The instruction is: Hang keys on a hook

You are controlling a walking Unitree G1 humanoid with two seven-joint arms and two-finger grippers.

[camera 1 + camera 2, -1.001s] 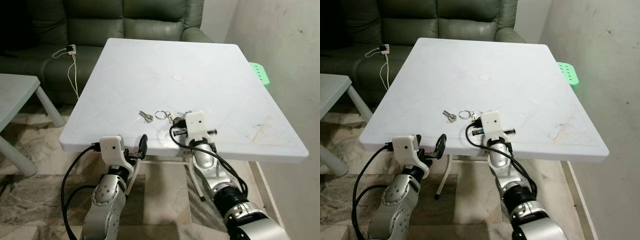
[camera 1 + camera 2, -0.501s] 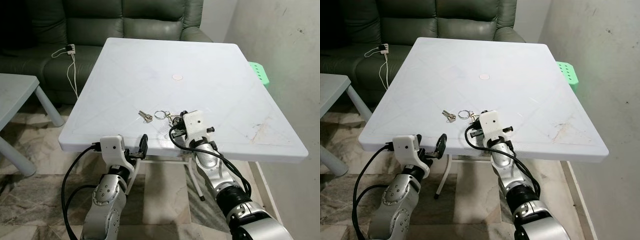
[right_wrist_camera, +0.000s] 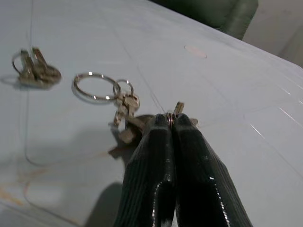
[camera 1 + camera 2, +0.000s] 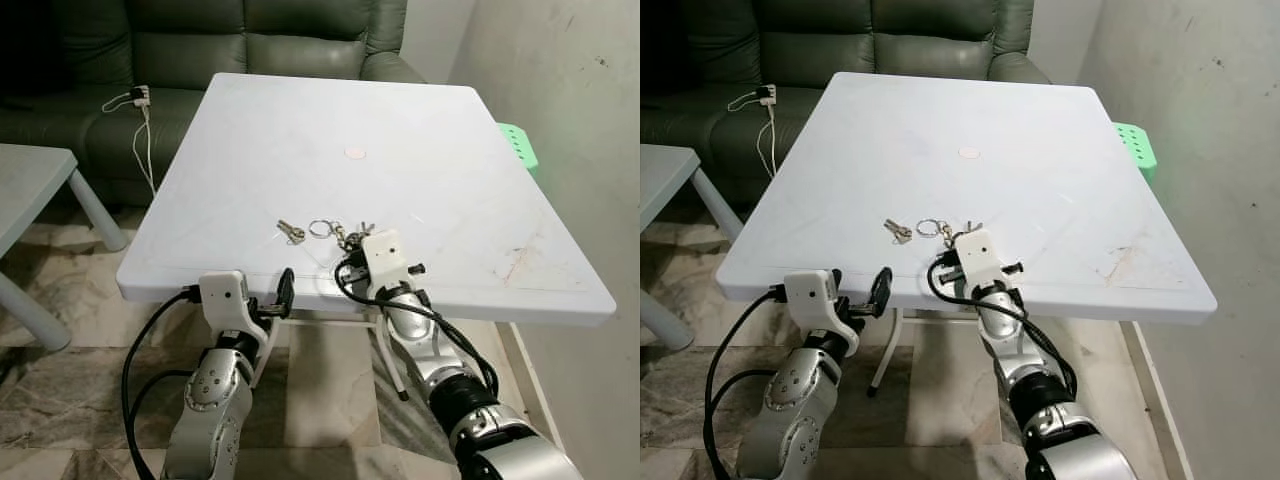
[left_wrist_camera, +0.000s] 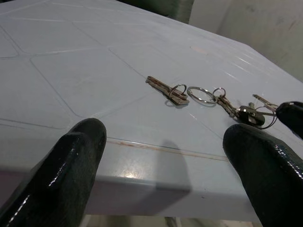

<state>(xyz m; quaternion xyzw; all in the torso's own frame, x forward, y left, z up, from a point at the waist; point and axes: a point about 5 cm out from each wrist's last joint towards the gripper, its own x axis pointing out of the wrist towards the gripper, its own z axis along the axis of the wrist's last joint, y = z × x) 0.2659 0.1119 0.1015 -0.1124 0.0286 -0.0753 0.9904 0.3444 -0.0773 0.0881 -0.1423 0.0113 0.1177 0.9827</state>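
Note:
A set of keys lies near the front edge of the white table [image 4: 440, 170]: a small key pair [image 4: 291, 232], a plain ring [image 4: 321, 228] and a bunch [image 4: 352, 237] linked to it. My right gripper [image 3: 171, 124] rests on the table right at the bunch. Its fingers are shut, with a thin wire ring of the bunch pinched between the tips. My left gripper [image 5: 165, 156] is open at the table's front edge, slightly above the top, with the keys lying beyond it.
A dark green sofa [image 4: 250, 40] stands behind the table, with a charger and white cable [image 4: 140, 100] on its seat. A low table [image 4: 30, 190] is at the left, a green stool [image 4: 520, 145] and a wall at the right. A small round mark [image 4: 355, 153] is mid-table.
My right wrist has shifted a little toward the table's front edge, and the key bunch at its tips has moved slightly. The left arm has stayed where it was.

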